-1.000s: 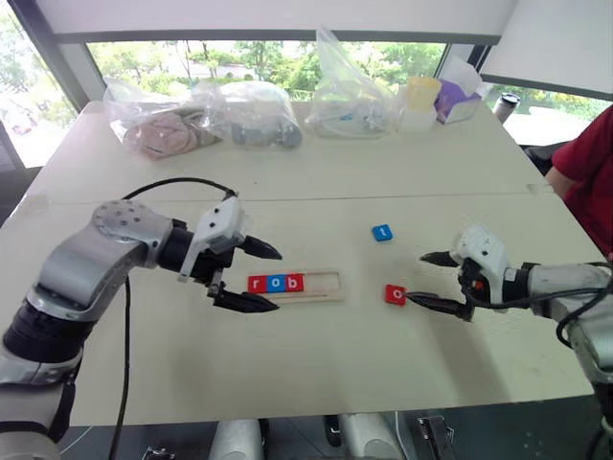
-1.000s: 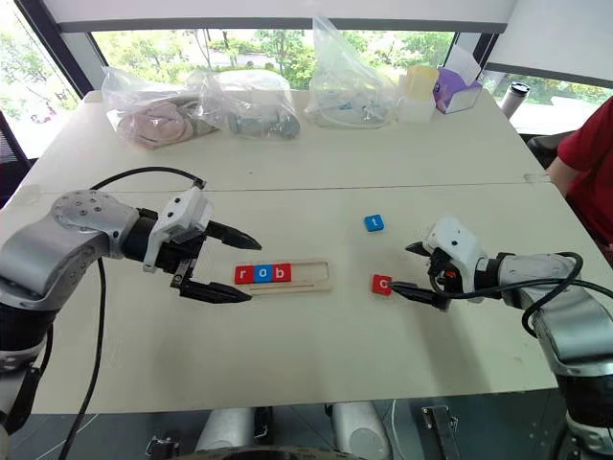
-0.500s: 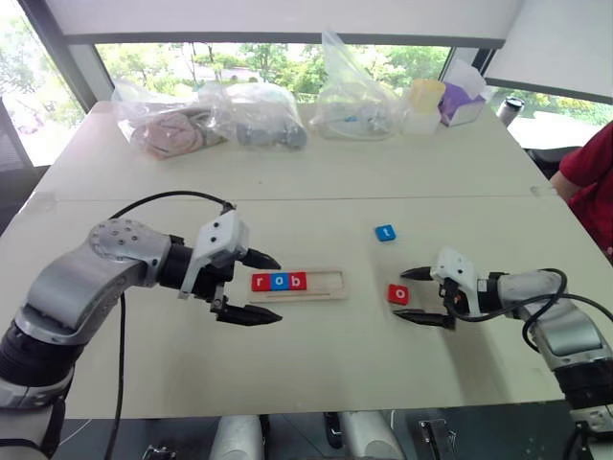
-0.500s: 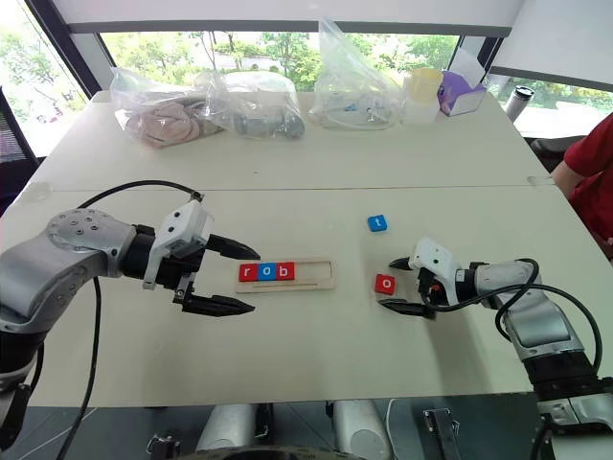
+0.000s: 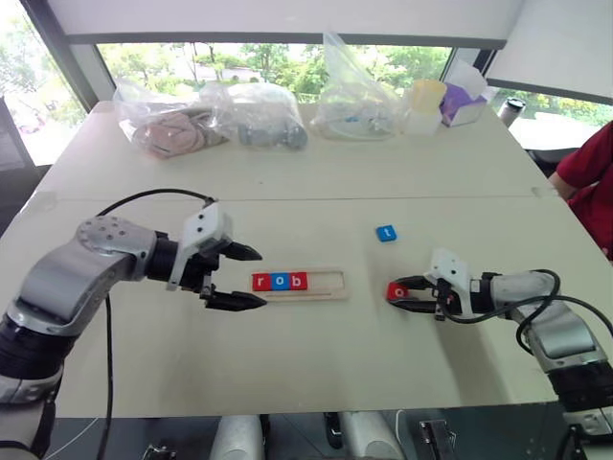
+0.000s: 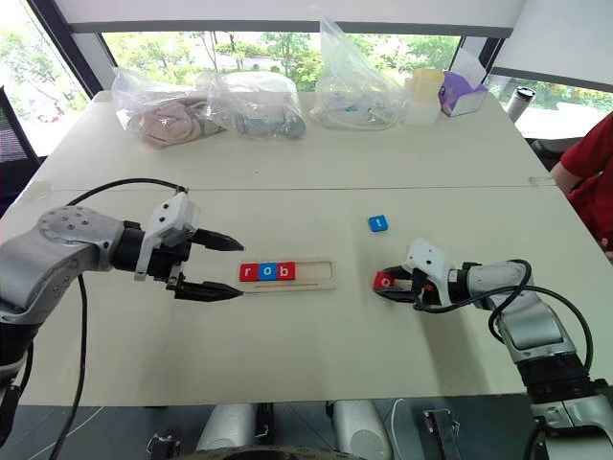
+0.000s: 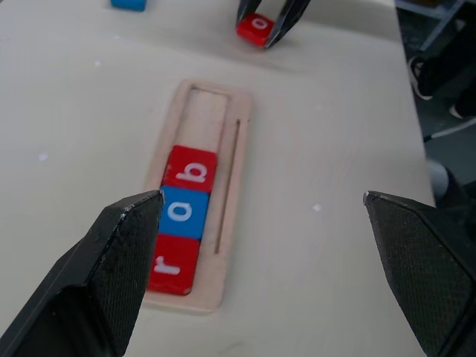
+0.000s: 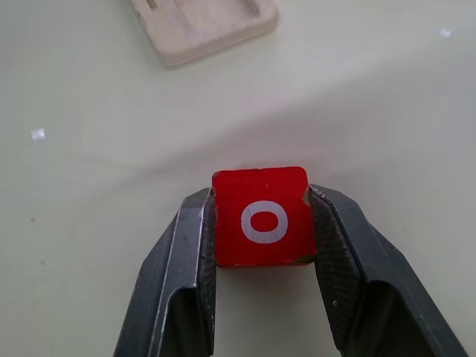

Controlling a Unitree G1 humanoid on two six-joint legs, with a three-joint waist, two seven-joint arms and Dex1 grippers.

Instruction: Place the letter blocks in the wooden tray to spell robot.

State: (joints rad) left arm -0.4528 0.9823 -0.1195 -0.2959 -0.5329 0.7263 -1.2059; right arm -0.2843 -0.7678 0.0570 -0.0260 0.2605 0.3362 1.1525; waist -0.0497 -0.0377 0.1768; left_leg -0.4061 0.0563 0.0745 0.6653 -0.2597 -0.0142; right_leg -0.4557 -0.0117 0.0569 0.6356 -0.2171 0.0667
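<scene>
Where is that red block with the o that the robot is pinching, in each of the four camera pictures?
Left eye view: red o block, right of centre, between the right gripper fingers.
Right eye view: right of centre, again clamped at the fingertips.
Left wrist view: at the top edge, small, pinched by the far gripper.
Right wrist view: centre, squeezed between both fingers.
Shared landmark: the wooden tray, beside the block in every view.

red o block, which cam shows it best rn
The right wrist view: the red o block sits large between the right gripper fingers, its letter clear. The head views show it small and half hidden by the gripper; the left wrist view shows it far off.
</scene>
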